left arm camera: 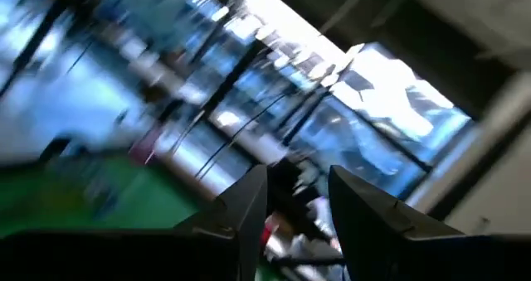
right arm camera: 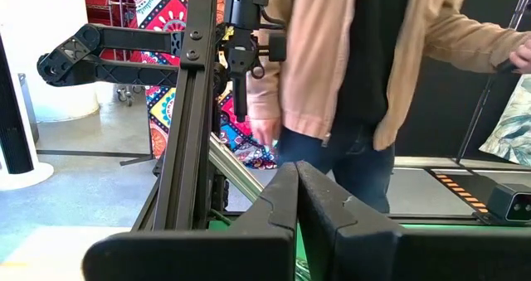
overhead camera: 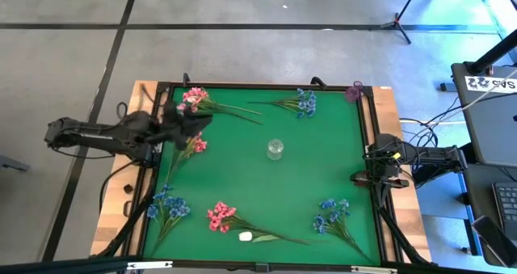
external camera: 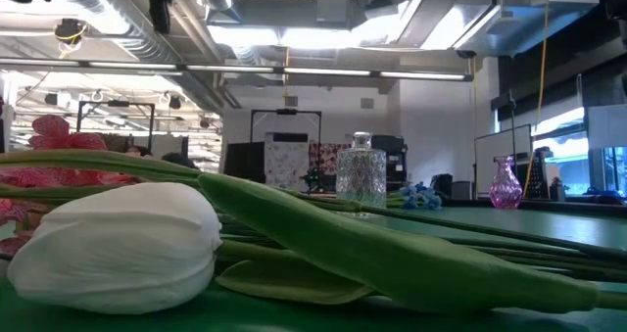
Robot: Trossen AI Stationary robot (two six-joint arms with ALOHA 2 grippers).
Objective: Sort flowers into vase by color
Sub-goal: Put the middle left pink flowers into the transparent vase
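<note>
while aloft, left gripper (overhead camera: 196, 120) w/ pink sprig (overhead camera: 191, 145)

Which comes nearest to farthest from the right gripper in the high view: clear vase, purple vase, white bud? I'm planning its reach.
From the right gripper, parked shut at the table's right edge:
1. Purple vase, far right corner.
2. Clear vase, table centre; roughly tied with the first, too close to call.
3. White bud, near edge.

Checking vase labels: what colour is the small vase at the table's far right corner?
Pink-purple vase, clearest in the low view.
</note>
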